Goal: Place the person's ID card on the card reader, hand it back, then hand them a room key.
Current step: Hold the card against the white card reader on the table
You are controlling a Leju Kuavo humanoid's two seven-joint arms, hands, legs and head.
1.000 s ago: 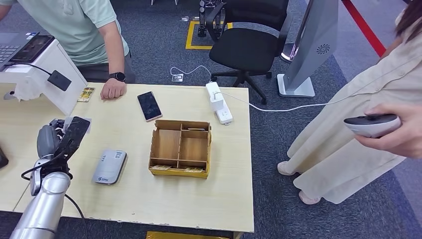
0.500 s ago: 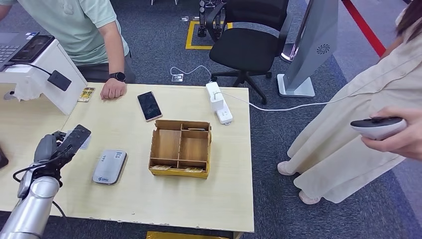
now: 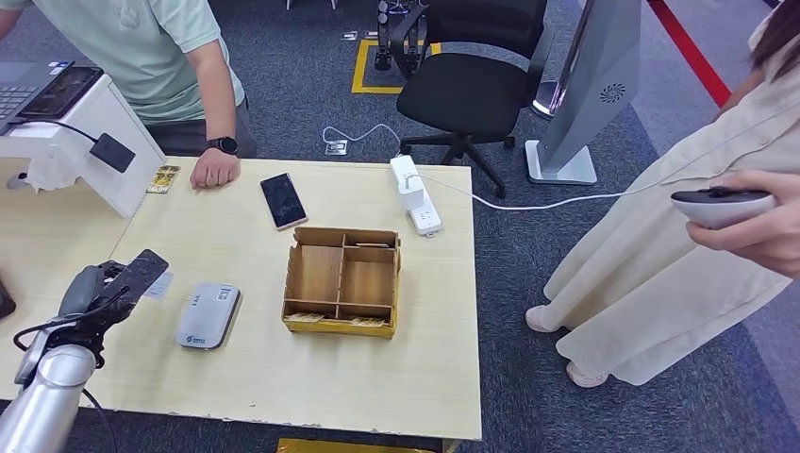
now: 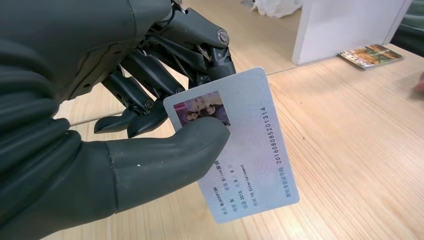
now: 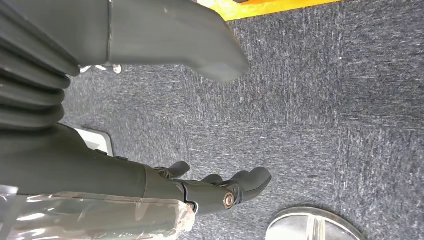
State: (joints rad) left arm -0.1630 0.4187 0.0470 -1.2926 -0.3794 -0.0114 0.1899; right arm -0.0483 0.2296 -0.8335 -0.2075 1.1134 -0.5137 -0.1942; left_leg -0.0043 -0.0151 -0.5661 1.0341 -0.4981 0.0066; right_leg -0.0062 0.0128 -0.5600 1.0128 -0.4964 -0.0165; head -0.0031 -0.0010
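My left hand (image 3: 106,290) hovers over the table's left part, to the left of the grey card reader (image 3: 208,315). It pinches the ID card (image 4: 250,160) between thumb and fingers; the card is pale, with a photo and a printed number. A pale corner of the ID card (image 3: 158,283) pokes out past the dark fingers. The reader lies flat with nothing on it. My right hand (image 5: 150,182) hangs over grey carpet, fingers apart, holding nothing. The person's hand (image 3: 215,170) rests on the far table edge.
A wooden compartment box (image 3: 341,278) stands mid-table, with thin cards in its near slots. A phone (image 3: 283,200) and a power strip (image 3: 415,196) lie farther back. A white stand (image 3: 90,142) rises at the far left. Another person at the right holds a controller (image 3: 722,206).
My left hand has drawn back toward me and slightly left, lower over the table, still holding the card. The person at the right lifted the controller a little.
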